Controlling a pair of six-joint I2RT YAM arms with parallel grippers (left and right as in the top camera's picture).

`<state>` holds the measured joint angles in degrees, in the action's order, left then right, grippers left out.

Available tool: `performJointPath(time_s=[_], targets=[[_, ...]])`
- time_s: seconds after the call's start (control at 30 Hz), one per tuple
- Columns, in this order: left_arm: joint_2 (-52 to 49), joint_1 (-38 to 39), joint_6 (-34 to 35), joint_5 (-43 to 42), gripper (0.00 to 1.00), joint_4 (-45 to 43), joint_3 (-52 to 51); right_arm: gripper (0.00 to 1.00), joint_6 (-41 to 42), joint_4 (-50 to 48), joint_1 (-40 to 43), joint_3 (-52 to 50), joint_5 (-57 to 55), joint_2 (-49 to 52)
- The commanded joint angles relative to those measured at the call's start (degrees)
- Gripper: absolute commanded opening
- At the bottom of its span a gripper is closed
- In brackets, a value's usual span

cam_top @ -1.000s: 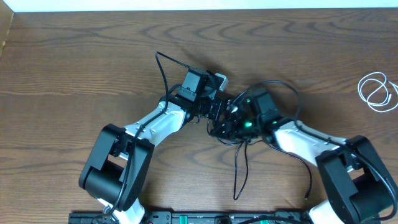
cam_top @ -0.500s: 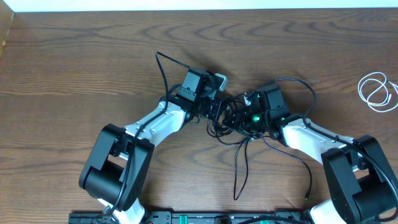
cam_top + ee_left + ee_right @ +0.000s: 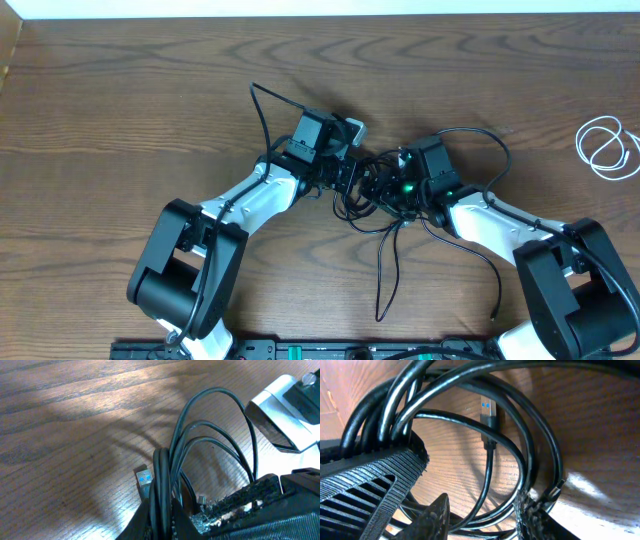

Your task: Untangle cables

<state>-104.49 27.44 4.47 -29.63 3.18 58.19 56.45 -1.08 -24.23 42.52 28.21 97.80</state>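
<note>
Left gripper (image 3: 348,178) is clamped hard on the black cable (image 3: 372,188), with several strands bunched together between its pads. Its own wrist camera shows that pinch plainly; from overhead it is buried under the arm bodies. On the robot's side of that tangle, two slack tails of the same cable trail over the wooden table (image 3: 120,90), and only the overhead camera catches them.

Right up against the tangle from the other side is the right gripper (image 3: 470,495). Its fingers (image 3: 375,480) stand apart, with thick loops draped over and threaded between them, and none looks squeezed. That detail comes from the right wrist camera alone.

Among the loops sits a USB plug (image 3: 489,417) with a blue insert. Both wrist cameras pick it out, but from above it cannot be made out.

Well off to the right of the tangle, touching nothing, the white cable (image 3: 608,148) lies coiled in a few loose rings, seen only from overhead.
</note>
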Motion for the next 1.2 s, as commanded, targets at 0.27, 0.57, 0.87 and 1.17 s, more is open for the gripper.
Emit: performJointPath(time_s=[0.27,0.57,0.87,1.17], targets=[[0.00,-0.09,-0.76,0.28,0.08,0.20,0.15,0.35,0.98,-0.85,-0.85,-0.26,-2.91,-1.11],[0.02,-0.09,-0.76,0.28,0.08,0.20,0.15,0.31,2.97,-0.87,-2.86,-0.26,-5.62,-1.11],[0.02,-0.09,-0.76,0.28,0.08,0.17,0.15,0.31,4.85,-0.92,-4.28,-0.26,-8.11,-1.11],[0.02,-0.09,-0.76,0.28,0.08,0.17,0.15,0.31,5.51,-0.90,-5.49,-0.26,-9.97,-1.11]])
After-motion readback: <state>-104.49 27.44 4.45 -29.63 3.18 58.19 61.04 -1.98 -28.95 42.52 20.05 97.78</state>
